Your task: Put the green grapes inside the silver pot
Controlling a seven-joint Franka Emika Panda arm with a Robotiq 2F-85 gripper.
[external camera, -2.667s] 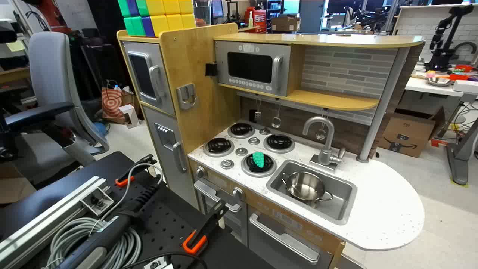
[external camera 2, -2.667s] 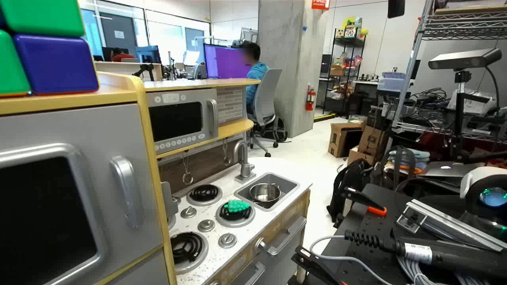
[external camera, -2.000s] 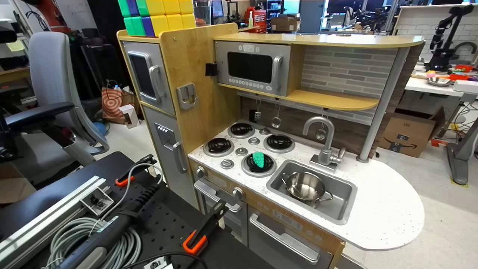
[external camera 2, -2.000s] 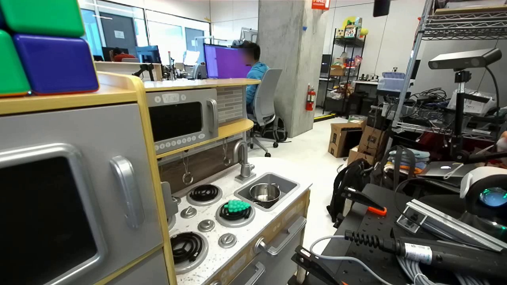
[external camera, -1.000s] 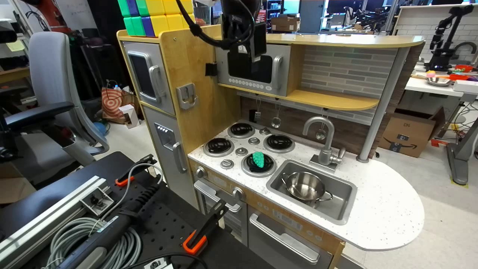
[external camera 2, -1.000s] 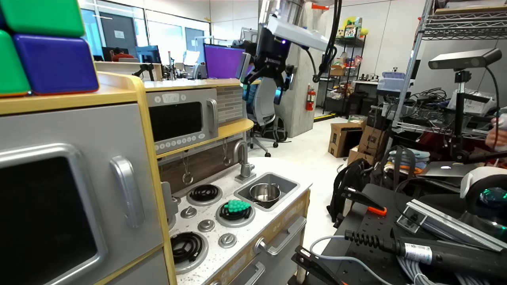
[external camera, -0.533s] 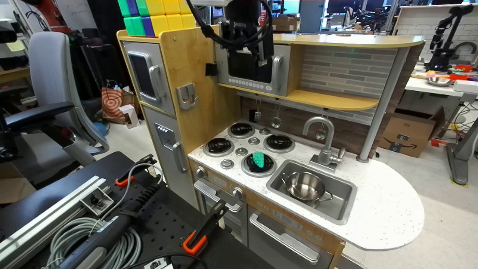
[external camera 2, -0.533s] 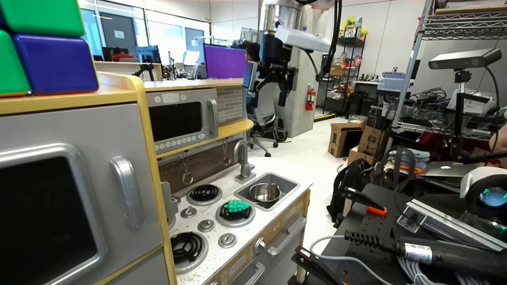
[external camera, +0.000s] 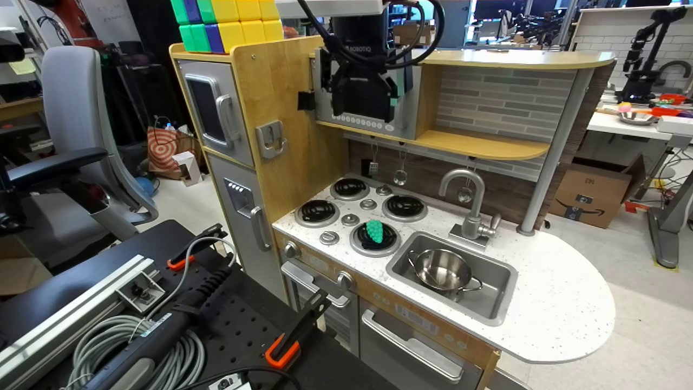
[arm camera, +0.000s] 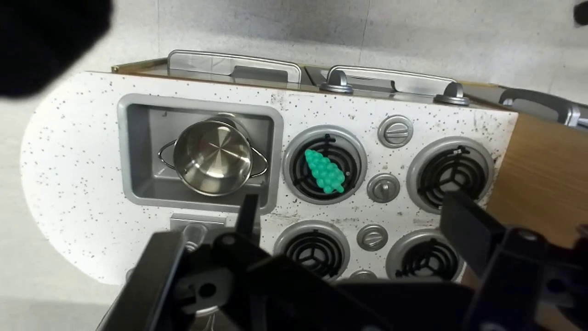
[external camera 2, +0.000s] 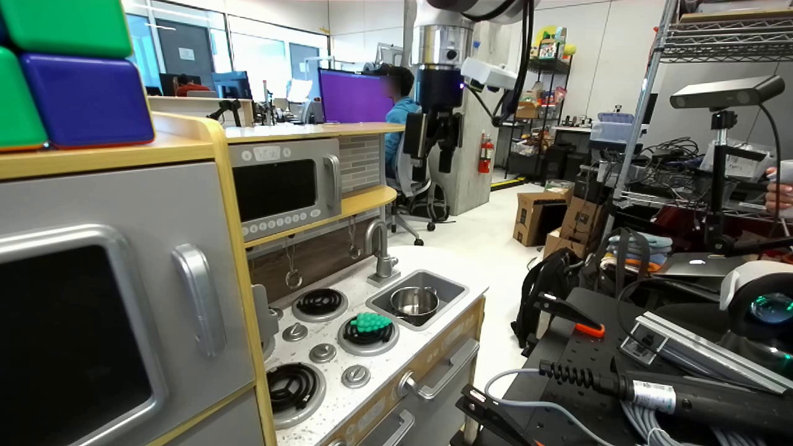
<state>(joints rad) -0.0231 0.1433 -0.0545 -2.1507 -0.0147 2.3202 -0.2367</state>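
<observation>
To take the green grapes point(arm camera: 324, 172), which lay slantwise on the front burner point(arm camera: 353, 149) beside the sink point(arm camera: 124, 151), I judged it best to centre over them, rotate a little to close across their narrow side, and descend gently without pressing on the burner. The silver pot point(arm camera: 213, 158) sat in the sink, open side up, as the place to release them. My gripper point(arm camera: 351, 203) hung well above the counter point(arm camera: 73, 161) with its two fingers point(arm camera: 467, 226) spread wide, holding nothing and, as far as I could see from afar, touching nothing.
</observation>
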